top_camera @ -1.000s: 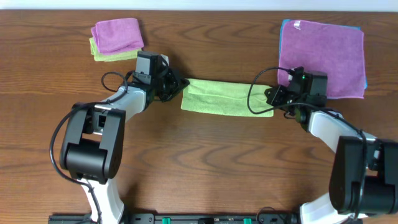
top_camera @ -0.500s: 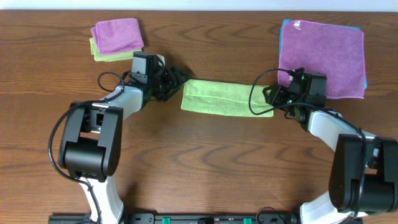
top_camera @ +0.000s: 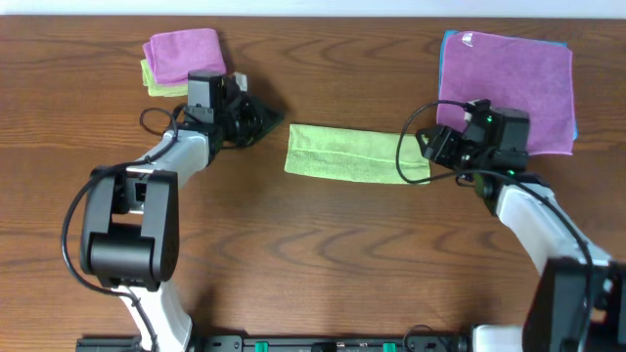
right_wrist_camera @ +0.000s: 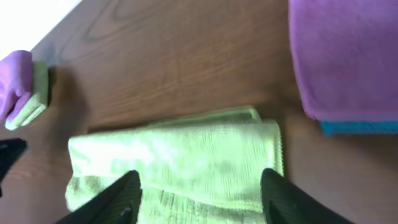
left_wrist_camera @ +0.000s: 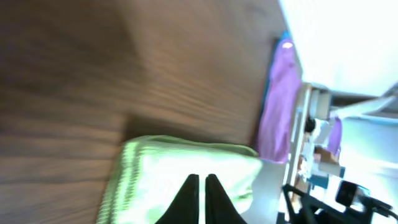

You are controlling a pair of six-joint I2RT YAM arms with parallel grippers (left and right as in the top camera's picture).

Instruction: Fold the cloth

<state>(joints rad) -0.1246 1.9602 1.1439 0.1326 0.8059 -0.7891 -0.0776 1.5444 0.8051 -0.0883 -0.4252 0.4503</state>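
Lime-green cloth [top_camera: 354, 154] lies near the middle of the wooden table [top_camera: 313, 264], folded into a long flat strip that runs left to right. In the right wrist view you can see its layered edges at the right end [right_wrist_camera: 180, 158]. Your left gripper [top_camera: 270, 122] sits just off the strip's left end, apart from it, its jaws pressed together with nothing between them. The left wrist view shows the two dark fingertips [left_wrist_camera: 190, 190] meeting, with the cloth [left_wrist_camera: 161, 168] spread beyond them. Your right gripper [top_camera: 423, 149] is at the strip's right end with its jaws spread wide. In its own view the fingers [right_wrist_camera: 124, 196] stand far apart, with the cloth showing between them and no fabric pinched. You cannot tell from these views whether the tips touch the cloth. Beyond the right gripper a large purple towel [top_camera: 509, 83] lies flat on a blue towel [top_camera: 573, 122], of which only a thin edge shows. Both are near the cloth's right end but apart from it. Beyond the left gripper, at the far left of the table, a small folded purple towel [top_camera: 184, 54] rests on a folded green towel [top_camera: 171, 88].
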